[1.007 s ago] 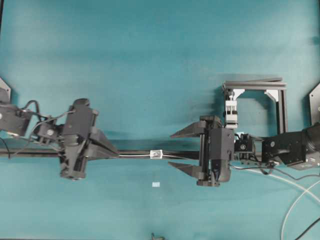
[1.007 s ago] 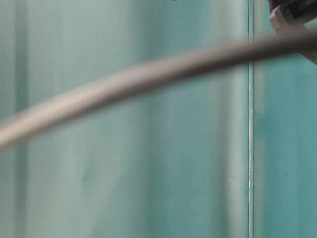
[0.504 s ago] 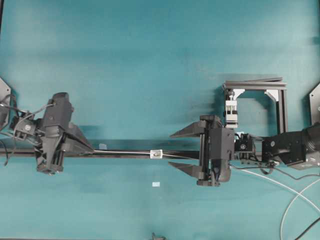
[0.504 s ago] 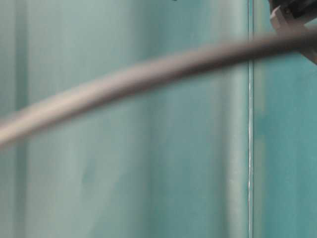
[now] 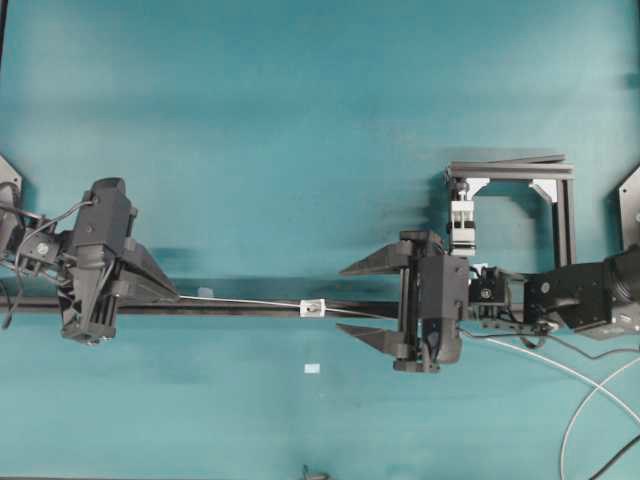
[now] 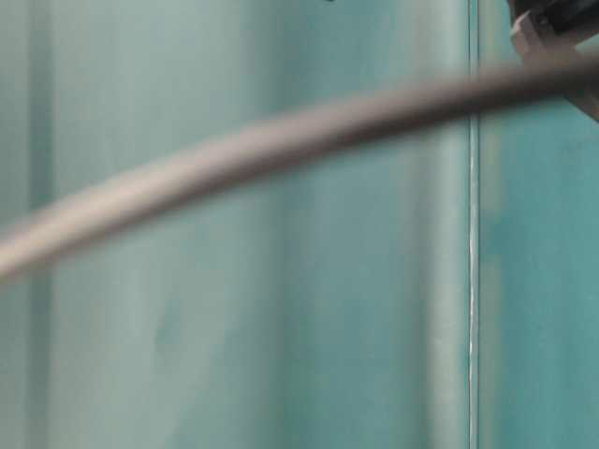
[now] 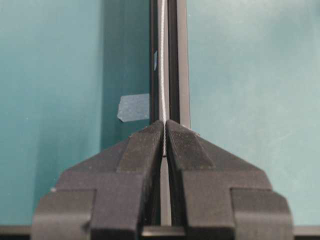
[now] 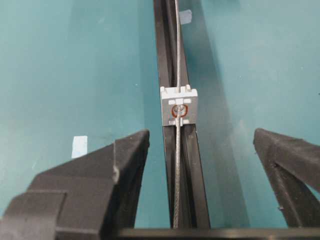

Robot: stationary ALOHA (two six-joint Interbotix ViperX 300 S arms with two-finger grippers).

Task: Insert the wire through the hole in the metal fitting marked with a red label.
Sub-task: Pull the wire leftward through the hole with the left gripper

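While the left gripper sits at the far left end of the black rail, its fingers are pressed together on the wire — a tip pinch, prob. so the thin strand stays straight and aimed down the rail's groove. Ahead of those fingertips the wire runs along the rail toward the fitting; a scrap of blue tape lies on the mat just beside the rail, to the fingers' left in the wrist view.

Further right, well ahead of the left gripper and just short of the right one, the metal fitting sits square on the rail, red ring around the hole. From the right wrist cam the wire appears to enter on the far side and come out the near side, running on toward the camera between the right fingers — though the strand is fine and I can't fully rule out it passing over the face instead.

Right gripper: spread wide, one finger either side of the rail, holding nothing. Likely parked there straddling the rail so it can close on the emerging end w/o re-aiming. Task looks near done, judging by the threaded look.

Table-level view is blocked by a blurred cable — no help.
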